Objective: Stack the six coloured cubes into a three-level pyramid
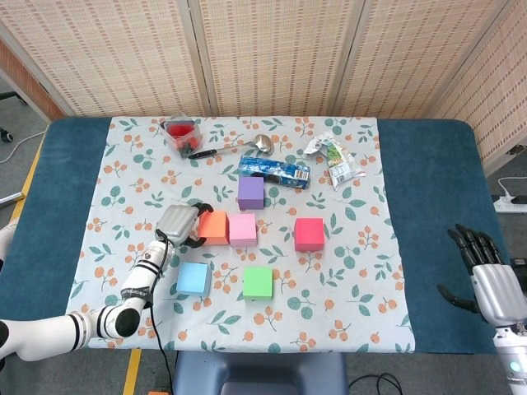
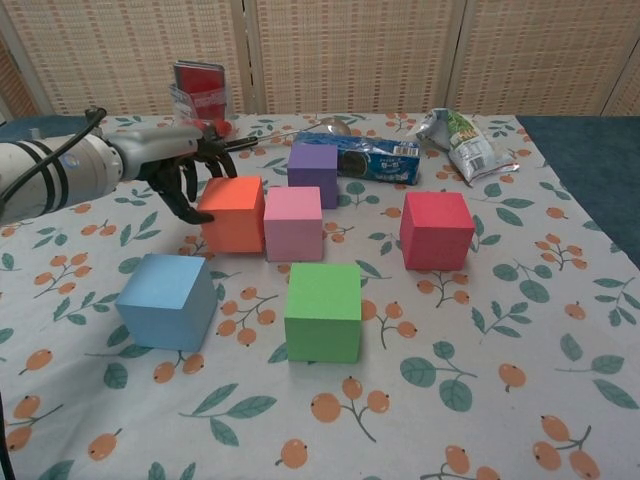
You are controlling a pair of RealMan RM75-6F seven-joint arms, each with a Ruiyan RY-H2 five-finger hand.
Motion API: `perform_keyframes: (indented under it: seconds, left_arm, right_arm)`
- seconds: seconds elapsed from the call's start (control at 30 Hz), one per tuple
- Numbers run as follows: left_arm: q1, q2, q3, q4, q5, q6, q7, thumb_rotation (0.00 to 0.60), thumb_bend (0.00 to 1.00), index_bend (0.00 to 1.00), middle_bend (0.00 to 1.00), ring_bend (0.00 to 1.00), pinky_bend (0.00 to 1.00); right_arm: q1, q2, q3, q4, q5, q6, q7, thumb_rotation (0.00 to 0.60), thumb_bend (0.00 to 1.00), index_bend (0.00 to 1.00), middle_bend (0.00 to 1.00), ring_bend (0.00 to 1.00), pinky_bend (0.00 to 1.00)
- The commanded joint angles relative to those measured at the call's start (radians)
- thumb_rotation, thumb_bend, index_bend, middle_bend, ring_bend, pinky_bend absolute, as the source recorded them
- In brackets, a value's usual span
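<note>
Cookie packet point(image 1: 275, 169), ladle point(image 1: 239, 146), snack bag point(image 1: 333, 159), red tub point(image 1: 180, 134)

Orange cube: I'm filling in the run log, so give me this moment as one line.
left robot hand grips orange cube | cube on cloth beside pink cube | right robot hand idle, open | nothing stacked
</note>
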Motion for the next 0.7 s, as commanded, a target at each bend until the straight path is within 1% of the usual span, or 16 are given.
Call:
perform_keyframes:
  seconds: [0.03,0.7]
  left_arm:
    - [-0.003,-0.004,0.001,0.003,0.003,-0.002,0.001,0.6,0.32,0.32,0.42,0.43,0.42]
    - [-0.021,-0.062,0.011,0.056,0.023,0.0,0.017,0.6,0.32,0.29,0.42,0.43,0.42]
  right_arm:
    - [-0.002,0.001,0.0,-0.001,0.001,0.003,-0.002,0.6,0.1,0.0,0.0,0.0,0.0]
    - [-0.009,-0.001,0.001,0.004,0.02,-0.005,-0.004,0.6,0.1,0.0,0.0,0.0,0.0]
